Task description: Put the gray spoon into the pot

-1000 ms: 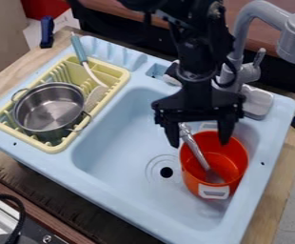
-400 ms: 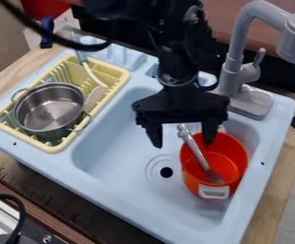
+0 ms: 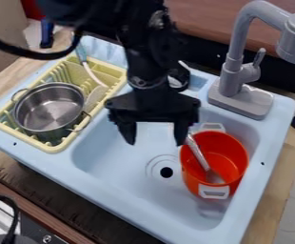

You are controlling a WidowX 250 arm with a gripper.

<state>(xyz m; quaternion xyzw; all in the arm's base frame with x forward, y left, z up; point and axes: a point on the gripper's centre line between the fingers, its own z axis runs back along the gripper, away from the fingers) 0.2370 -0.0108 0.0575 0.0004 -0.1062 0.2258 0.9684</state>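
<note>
"How did the gray spoon (image 3: pixel 198 155) look?"

"Shiny, leaning in the orange pot (image 3: pixel 191 178), its handle rising past the rim."

"Other containers?"

"A steel pot (image 3: pixel 48 107) sat in the yellow dish rack (image 3: pixel 53 148)."

"And the gripper (image 3: pixel 153 142)?"

"Pointing down over the blue sink (image 3: pixel 105 162), near the orange pot, its fingers spread apart."

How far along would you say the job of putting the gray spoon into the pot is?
It looks essentially done: the gray spoon sits with its bowl inside the orange pot. Nothing is in hand, as the gripper hangs over the sink with its jaws apart. Probably all that is left is to clear the arm.
</note>
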